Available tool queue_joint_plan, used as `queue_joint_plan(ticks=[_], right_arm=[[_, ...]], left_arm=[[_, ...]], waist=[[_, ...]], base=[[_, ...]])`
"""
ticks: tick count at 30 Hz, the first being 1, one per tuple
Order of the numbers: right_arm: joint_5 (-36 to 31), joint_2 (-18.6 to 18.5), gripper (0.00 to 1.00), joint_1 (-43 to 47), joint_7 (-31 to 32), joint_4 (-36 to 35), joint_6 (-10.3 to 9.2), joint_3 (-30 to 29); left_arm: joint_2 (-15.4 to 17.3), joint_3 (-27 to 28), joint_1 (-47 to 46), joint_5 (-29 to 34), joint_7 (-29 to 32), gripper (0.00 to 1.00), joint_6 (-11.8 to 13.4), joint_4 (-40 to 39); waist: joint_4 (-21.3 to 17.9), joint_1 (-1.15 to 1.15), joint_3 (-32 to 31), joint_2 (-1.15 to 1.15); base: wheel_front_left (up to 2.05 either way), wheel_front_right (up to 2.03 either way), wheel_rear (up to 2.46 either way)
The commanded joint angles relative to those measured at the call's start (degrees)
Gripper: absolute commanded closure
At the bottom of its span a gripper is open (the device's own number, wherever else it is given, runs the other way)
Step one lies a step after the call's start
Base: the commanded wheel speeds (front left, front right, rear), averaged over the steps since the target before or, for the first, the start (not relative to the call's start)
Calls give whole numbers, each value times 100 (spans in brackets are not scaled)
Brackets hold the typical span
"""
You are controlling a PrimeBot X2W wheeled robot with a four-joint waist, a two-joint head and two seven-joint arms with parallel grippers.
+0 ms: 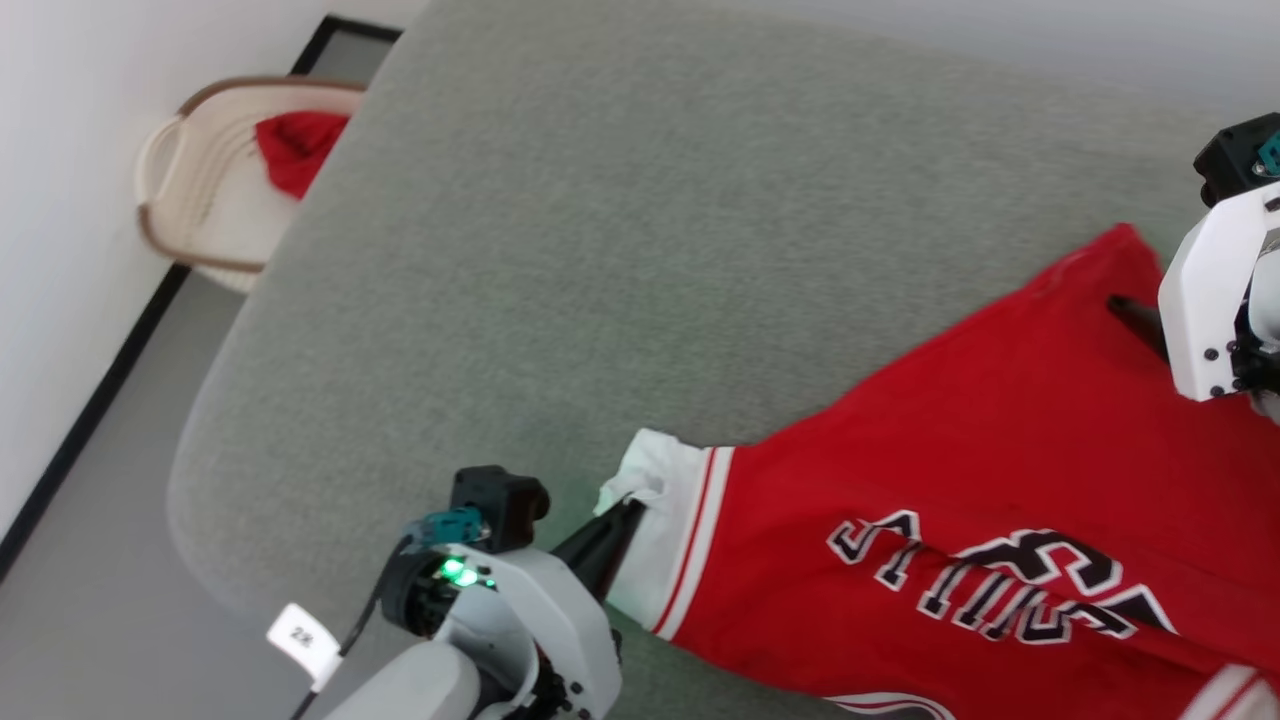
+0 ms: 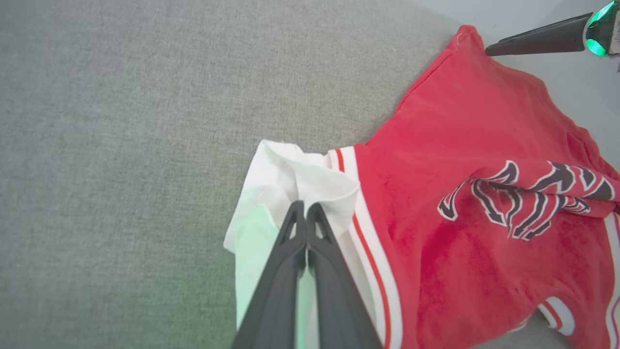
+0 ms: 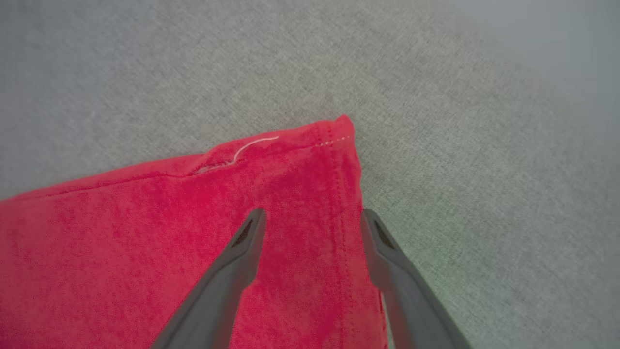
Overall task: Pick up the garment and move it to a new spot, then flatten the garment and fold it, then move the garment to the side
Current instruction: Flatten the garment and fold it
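Red garment (image 1: 950,440) (lettering upside down) on grey surface (image 1: 600,200), white sleeve (image 1: 662,545) pinched in left hand (image 1: 628,508)

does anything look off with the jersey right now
Yes. A loose white thread curls out of the hem of the jersey near its corner. The white sleeve is crumpled where the left gripper pinches it, and a fold bunches the lettering, so it isn't lying flat.
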Motion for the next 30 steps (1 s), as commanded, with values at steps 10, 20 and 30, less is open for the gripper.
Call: queue_joint_plan(ticks=[10, 20, 30], right_arm=[[254, 7, 0, -540, 712, 1555, -5, 807], [164, 199, 100, -953, 1655, 2590, -6, 724], [390, 465, 100, -1341, 883, 2199, -5, 494]], left_arm=[[-328, -127, -253, -16, -172, 100, -305, 506], [-377, -126, -262, -88, -246, 100, -361, 730], [-35, -52, -502, -158, 97, 100, -459, 570]], waist=[[620, 0, 347, 0], [646, 0, 306, 0], [305, 0, 80, 0]], base=[[0, 0, 0], [0, 0, 0], [0, 0, 0]])
